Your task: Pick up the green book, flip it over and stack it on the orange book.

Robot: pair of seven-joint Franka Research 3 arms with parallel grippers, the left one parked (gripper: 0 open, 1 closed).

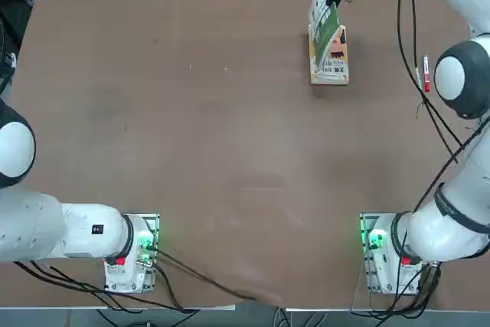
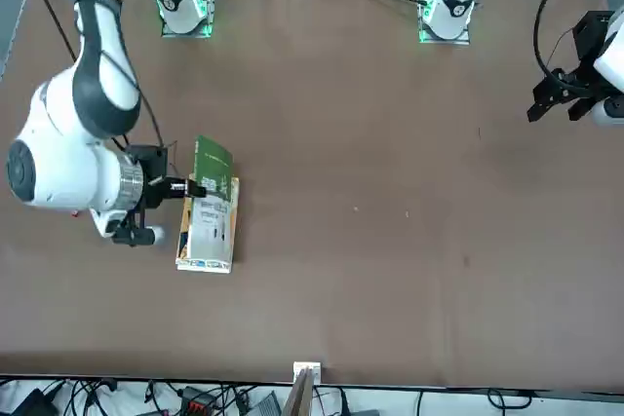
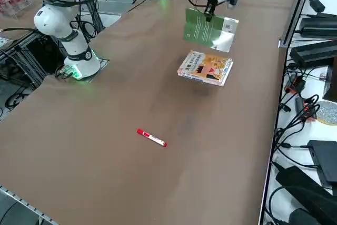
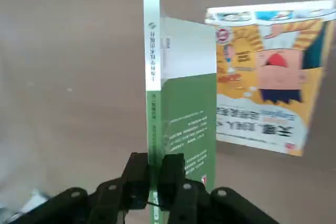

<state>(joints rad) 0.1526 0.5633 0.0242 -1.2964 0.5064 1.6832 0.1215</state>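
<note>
My right gripper [image 4: 154, 182] is shut on one edge of the green book [image 4: 181, 103] and holds it in the air, tilted on edge, with its half white, half green side showing. The orange book [image 4: 268, 77] lies flat on the table, cartoon cover up, just below and beside the green book. From the right side, the green book [image 3: 208, 29] hangs from the gripper [image 3: 209, 14] above the orange book [image 3: 205, 68]. Seen from overhead, the green book [image 1: 328, 24] overlaps the far end of the orange book [image 1: 329, 63] at the table's far right.
A red marker [image 3: 151, 137] lies on the brown table nearer the right arm's base, also seen as the marker [image 1: 426, 73] beside the arm's elbow. Cables and black equipment line the table's far edge [image 3: 279, 40].
</note>
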